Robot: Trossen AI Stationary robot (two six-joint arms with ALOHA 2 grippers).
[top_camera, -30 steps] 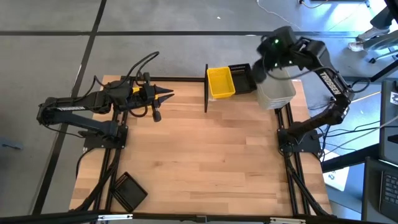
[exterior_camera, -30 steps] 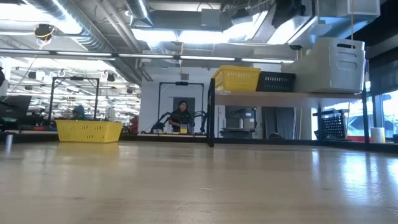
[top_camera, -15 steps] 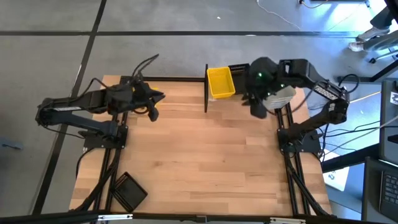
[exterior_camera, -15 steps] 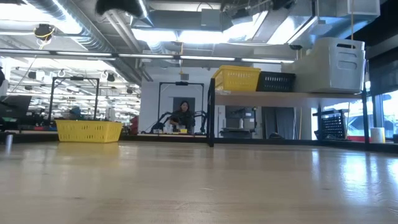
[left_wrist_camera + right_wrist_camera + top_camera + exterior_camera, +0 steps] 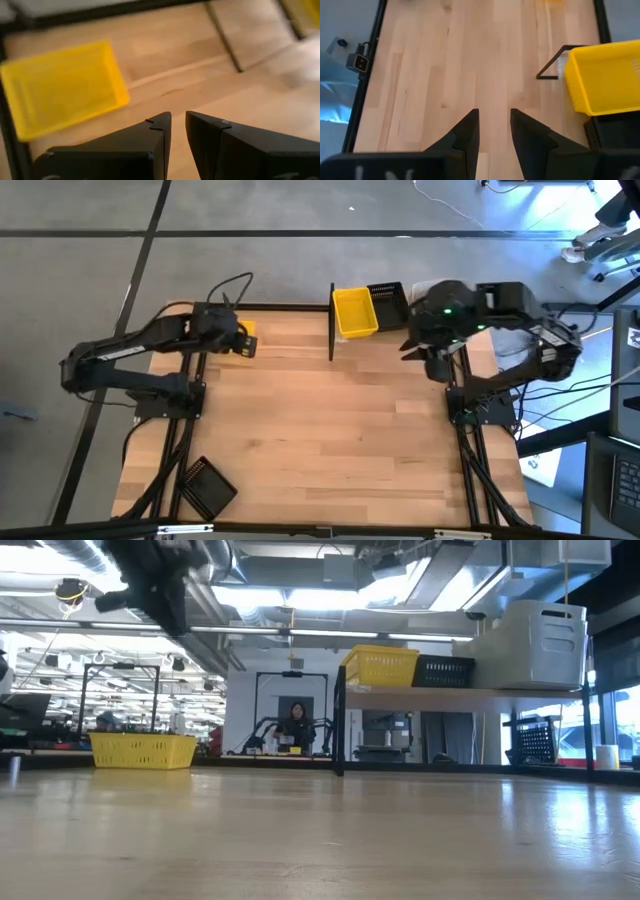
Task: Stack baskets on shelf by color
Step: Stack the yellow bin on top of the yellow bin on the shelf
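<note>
a black slatted tray-like object (image 5: 205, 487) lies flat near the front left corner of the wooden tabletop (image 5: 320, 430), partly over its black frame. beyond the tabletop's far edge, in the low view, a person (image 5: 295, 727) sits in the room at a workbench, under bright ceiling lights (image 5: 330, 598).

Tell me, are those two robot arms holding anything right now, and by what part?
Nothing is held. The left tool hangs above the table near a loose yellow basket, fingers empty. The right tool near the shelf is empty too.
</note>
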